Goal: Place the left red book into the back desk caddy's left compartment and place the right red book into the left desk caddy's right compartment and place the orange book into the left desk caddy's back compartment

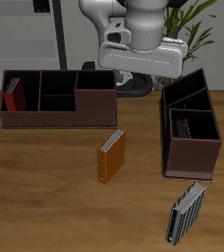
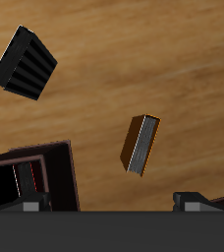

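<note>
the back desk caddy (image 1: 55,118) is sitting off to one side of the end effector (image 1: 139,59) and below it, with the left red book (image 1: 14,95) standing upright in the caddy's end bay, so that part is looking done. the orange book (image 1: 111,156) is standing upright on the worktop (image 1: 45,197), below the end effector and somewhat forward of it, apart from both caddies; in the wrist view it (image 2: 140,145) is showing skewed against the finger line. the end effector is hanging high over the worktop with its fingers apart and nothing between them. the step in hand is looking like the pick of the orange book: the wrist is needing to turn until the fingers are straddling the book's narrow width, then to come straight down over its middle, so that the book is not swinging once lifted. the left desk caddy (image 1: 188,162) is lying to the other side, with the right red book (image 1: 184,128) standing in one bay; the orange book is wanting an upright entry into the back compartment, clear of the dividers. a dark ribbed object (image 1: 186,212) is resting farthest forward and is best avoided.
</note>
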Robot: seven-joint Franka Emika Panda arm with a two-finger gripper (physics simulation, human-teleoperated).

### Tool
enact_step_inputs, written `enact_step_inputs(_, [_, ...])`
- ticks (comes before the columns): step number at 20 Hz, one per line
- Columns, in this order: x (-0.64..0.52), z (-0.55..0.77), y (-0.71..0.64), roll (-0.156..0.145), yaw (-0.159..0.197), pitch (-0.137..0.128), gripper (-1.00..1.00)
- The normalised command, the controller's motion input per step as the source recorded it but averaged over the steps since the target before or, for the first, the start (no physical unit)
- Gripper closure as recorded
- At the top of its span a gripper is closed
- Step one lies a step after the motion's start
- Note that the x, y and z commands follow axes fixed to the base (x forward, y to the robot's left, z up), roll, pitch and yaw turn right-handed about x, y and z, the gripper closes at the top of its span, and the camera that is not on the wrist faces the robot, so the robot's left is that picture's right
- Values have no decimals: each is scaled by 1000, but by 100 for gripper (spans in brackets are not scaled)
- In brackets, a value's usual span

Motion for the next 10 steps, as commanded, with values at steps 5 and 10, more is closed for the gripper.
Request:
enact_step_inputs(5, [241,28,-966,-74,-60,-1,-100])
enact_step_inputs(10, [144,-159,-400,-14,-40,-16,-100])
